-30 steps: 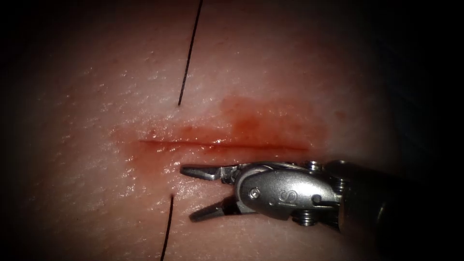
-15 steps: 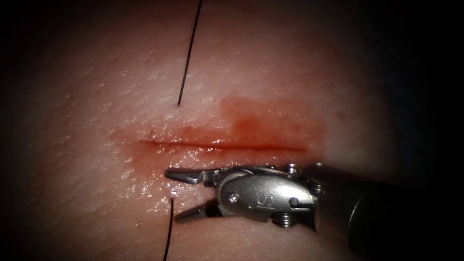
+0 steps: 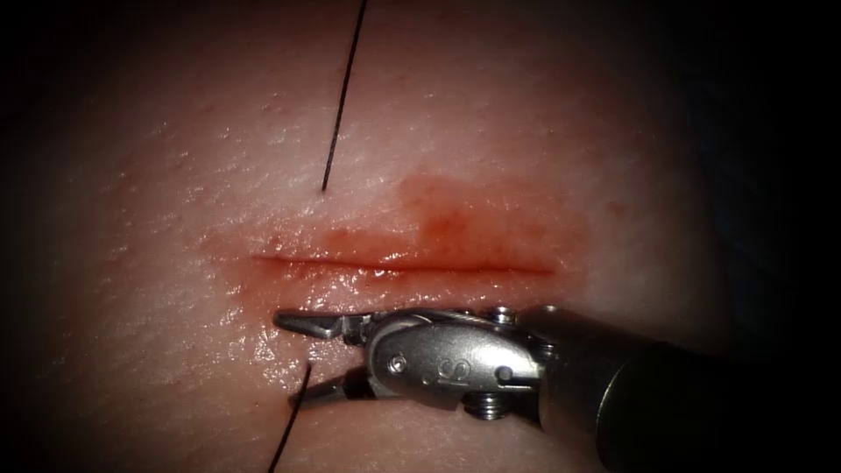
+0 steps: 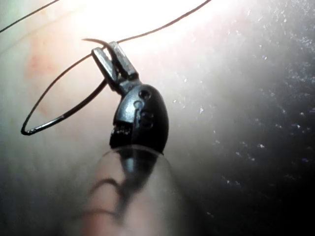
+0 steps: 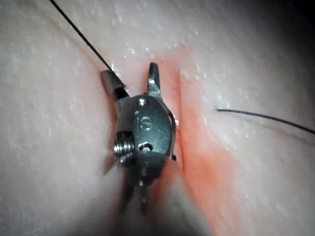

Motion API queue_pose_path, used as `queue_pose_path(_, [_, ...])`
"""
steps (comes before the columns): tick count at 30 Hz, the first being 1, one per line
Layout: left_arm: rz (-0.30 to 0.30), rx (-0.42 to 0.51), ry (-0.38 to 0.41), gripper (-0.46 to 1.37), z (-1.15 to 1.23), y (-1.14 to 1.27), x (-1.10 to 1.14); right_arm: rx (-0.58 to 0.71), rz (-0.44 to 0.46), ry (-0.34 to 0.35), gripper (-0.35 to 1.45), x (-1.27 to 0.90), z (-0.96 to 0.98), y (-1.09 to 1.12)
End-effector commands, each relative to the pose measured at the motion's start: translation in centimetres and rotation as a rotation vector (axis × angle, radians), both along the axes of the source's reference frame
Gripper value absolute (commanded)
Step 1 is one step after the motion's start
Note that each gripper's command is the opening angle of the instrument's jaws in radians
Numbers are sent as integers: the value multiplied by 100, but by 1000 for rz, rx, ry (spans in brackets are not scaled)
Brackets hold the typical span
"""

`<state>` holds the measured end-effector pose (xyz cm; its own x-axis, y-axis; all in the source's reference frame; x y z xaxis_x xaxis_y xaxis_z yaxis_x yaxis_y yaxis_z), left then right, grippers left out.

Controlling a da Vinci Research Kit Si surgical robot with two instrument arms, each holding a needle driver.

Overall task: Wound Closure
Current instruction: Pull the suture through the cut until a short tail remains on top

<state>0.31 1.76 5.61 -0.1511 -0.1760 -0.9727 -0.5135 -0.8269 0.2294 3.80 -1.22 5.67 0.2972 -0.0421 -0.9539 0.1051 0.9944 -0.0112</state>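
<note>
Endoscope looks down on the cut (image 3: 403, 263) from above and in front; right wrist view, very close along its shaft, shares that cut (image 5: 179, 123)

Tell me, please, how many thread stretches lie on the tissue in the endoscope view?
2: one thread stretch above the cut, one below it beside the open, empty right hand. The left hand holds the needle, clear of the tissue. More may be hidden.

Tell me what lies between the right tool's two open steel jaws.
In the endoscope view, the dark thread leaves the tissue between the right tool's open jaws.
</note>
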Motion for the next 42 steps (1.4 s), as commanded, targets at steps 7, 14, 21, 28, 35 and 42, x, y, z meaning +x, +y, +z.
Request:
queue_pose_path(7, [2, 0, 1, -35, 0, 0, 0, 50, -57, -10, -35, -6, 2, 1])
queue_pose_path(14, [2, 2, 0, -35, 0, 1, 0, 54, -77, -13, -35, -6, -4, -4])
queue_pose_path(21, [2, 2, 0, -35, 0, 1, 0, 67, -176, -3, -35, -4, -21, -23])
queue_pose_path(28, [2, 2, 0, -35, 0, 2, -1, 78, -283, 27, -35, 3, -49, -50])
queue_pose_path(35, [1, 1, 0, -35, 1, 2, -2, 97, -368, 36, -35, 18, -73, -79])
queue_pose_path(42, [2, 1, 0, -35, 1, 1, -1, 137, -432, 59, -35, 37, -86, -110])
